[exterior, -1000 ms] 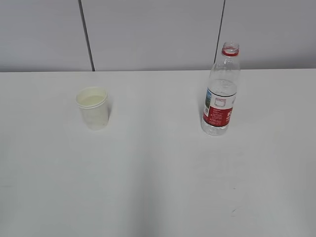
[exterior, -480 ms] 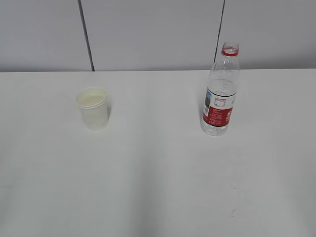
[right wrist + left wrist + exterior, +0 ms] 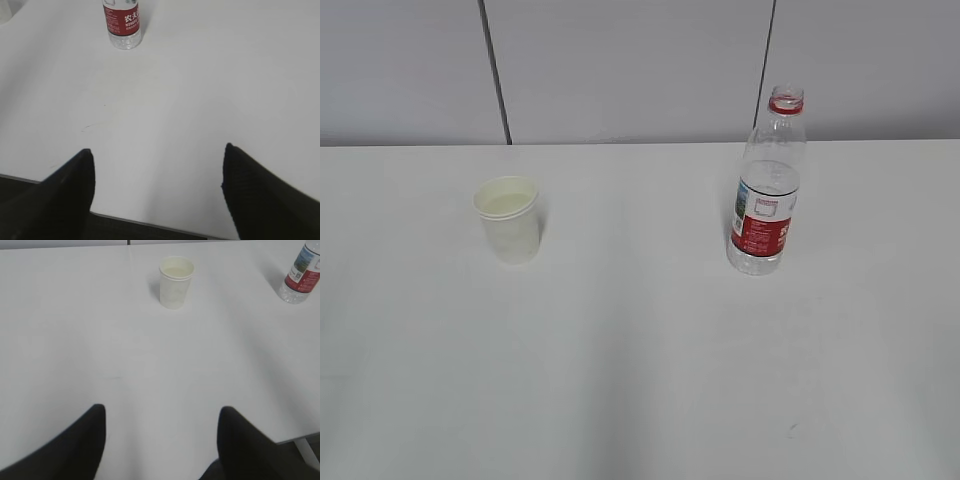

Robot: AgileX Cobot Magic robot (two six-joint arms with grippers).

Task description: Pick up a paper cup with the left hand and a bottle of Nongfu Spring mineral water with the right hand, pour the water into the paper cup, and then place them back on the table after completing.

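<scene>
Left hand [image 3: 160,450] spread, facing paper cup [image 3: 176,282] | right hand [image 3: 157,195] spread, facing uncapped Nongfu Spring bottle [image 3: 121,24] | risk: light cup crushing or tall bottle tipping when gripped.

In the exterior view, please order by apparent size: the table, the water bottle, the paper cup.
1. table, by far the largest
2. water bottle, much taller than the cup
3. paper cup, the smallest

They stand at similar depth, so the order is reliable.
</scene>
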